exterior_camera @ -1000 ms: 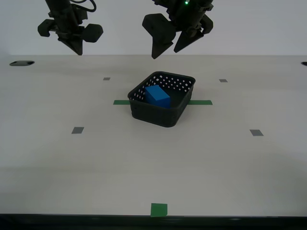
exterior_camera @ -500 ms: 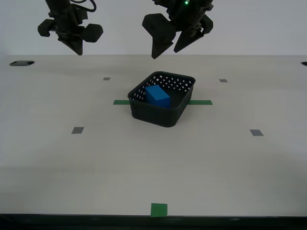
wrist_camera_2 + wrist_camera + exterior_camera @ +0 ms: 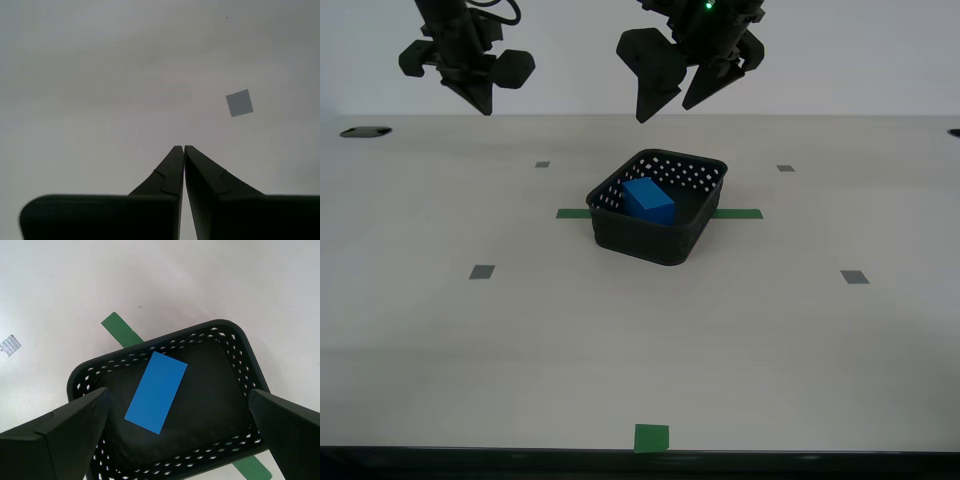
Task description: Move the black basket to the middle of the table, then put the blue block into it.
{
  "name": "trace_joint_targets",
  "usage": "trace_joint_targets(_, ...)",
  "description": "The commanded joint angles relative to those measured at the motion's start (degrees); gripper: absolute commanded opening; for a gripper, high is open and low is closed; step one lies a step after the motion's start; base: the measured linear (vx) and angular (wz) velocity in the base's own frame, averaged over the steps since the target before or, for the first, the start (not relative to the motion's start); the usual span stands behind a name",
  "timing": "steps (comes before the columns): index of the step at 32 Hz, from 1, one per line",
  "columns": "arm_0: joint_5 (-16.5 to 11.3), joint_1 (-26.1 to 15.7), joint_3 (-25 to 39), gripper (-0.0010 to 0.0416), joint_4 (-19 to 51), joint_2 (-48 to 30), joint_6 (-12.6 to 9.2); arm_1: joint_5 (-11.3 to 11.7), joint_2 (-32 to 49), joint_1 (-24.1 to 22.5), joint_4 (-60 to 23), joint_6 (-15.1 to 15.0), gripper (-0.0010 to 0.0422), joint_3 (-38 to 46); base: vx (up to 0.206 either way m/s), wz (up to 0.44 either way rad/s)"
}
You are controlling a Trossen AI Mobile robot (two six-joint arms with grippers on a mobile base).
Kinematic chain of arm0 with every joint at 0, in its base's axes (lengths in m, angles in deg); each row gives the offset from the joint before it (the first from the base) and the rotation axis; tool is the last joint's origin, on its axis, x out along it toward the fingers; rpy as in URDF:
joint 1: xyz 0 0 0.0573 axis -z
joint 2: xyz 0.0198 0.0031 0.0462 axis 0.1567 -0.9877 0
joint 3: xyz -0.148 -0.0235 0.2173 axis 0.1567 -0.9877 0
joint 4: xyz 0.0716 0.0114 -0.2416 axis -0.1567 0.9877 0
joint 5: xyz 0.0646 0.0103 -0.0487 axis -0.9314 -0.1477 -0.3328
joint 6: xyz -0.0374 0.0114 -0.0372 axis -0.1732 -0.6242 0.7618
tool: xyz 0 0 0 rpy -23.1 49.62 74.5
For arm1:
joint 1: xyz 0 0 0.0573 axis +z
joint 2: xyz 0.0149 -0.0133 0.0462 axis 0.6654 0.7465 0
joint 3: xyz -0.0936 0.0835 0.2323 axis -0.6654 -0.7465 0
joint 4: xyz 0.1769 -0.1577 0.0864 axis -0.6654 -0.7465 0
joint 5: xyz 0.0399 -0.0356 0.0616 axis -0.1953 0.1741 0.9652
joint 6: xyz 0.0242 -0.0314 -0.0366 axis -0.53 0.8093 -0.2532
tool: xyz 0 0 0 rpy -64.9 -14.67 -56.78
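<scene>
blue block partly behind black basket wall, fingertips in full view

black basket: matte black all over, side walls perforated in regular rows of small holes that read as white dots where the pale surface shows through; floor solid black. blue block: bright saturated blue, plain, top face a shade lighter than its side in the exterior view. table: pale beige, faint streaky grain, no gloss. green tape strip: mid green, flat, showing on either side of the basket. green square: same green, at the near edge. small grey squares: dull mid grey, plain. my first gripper and my second gripper: black throughout; a small green light glows on the first arm
</scene>
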Motion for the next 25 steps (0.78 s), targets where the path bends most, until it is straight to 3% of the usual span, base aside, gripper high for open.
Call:
trace_joint_targets(1, 0.1, 0.0, 0.1, 0.0389, 0.0, 0.0, 0.1, -0.1, 0.0, 0.0, 0.0, -0.1, 0.0, 0.1, 0.0, 0.0)
trace_joint_targets(25, 0.1, 0.0, 0.1, 0.039, 0.0, 0.0, 0.1, -0.1, 0.0, 0.0, 0.0, -0.1, 0.0, 0.1, 0.0, 0.0)
